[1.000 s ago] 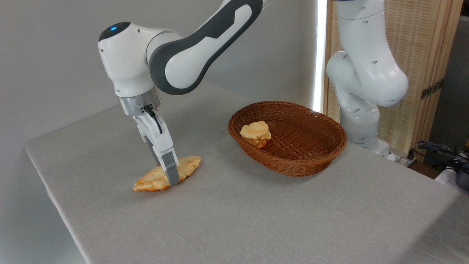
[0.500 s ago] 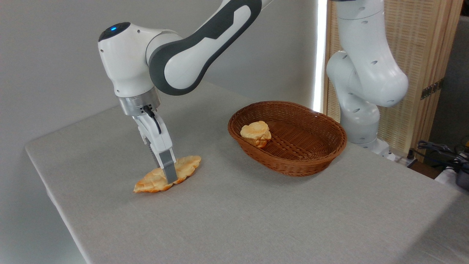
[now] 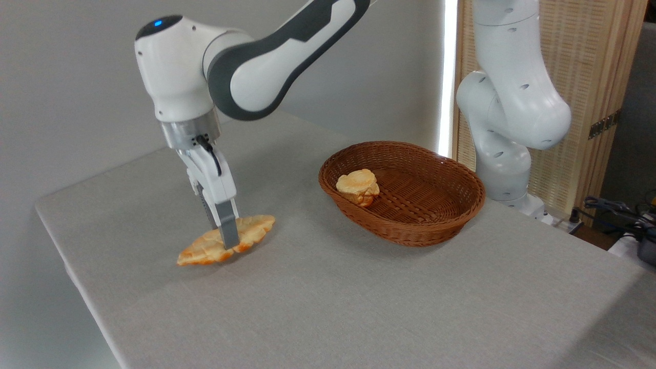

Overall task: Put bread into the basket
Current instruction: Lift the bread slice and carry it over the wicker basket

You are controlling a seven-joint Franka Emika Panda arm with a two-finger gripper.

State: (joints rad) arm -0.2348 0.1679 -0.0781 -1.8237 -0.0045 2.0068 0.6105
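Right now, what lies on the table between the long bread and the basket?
Nothing: the camera view shows only bare table between the bread, held in the gripper, and the basket.

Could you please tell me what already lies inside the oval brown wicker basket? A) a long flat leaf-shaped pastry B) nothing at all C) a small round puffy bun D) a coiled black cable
C: a small round puffy bun rests against the left inner wall of the oval brown wicker basket.

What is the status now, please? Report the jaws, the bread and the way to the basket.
Gripper jaws shut on bread, right end tilted up. Basket to the right, small bun inside. Table between them bare.
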